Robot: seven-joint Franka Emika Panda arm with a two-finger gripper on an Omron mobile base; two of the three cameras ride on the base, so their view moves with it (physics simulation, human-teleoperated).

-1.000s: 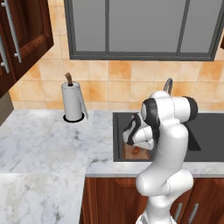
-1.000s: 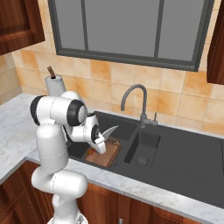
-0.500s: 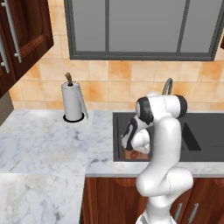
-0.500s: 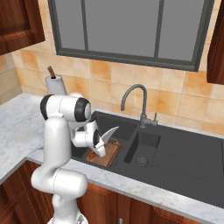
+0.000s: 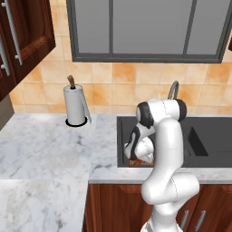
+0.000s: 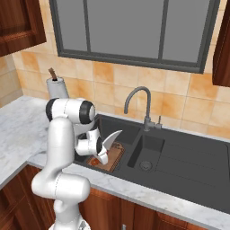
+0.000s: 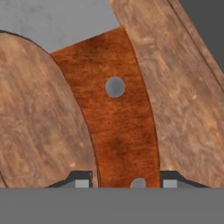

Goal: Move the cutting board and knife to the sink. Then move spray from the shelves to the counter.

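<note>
My gripper (image 6: 102, 152) is shut on the knife. Its reddish-brown handle (image 7: 116, 122) runs between my fingertips (image 7: 81, 181), and the curved silver blade (image 6: 112, 138) sticks up to the right. The hand hangs low inside the left part of the dark sink (image 6: 179, 157), just above the cutting board (image 6: 115, 157). The board lies on the basin floor, and its wood grain (image 7: 188, 100) shows behind the handle on both sides. In the left base view my arm hides most of the gripper (image 5: 135, 152) and the board (image 5: 135, 161). The spray and the shelves are out of view.
A gooseneck faucet (image 6: 134, 96) rises behind the basin. A paper towel roll (image 5: 74, 105) stands on the marble counter (image 5: 45, 149) against the tiled wall. Dark cabinets (image 5: 22, 41) hang at the upper left, and a window sits above the sink.
The hand has sunk a little lower toward the cutting board, still holding the knife. The arm's elbow has shifted slightly.
</note>
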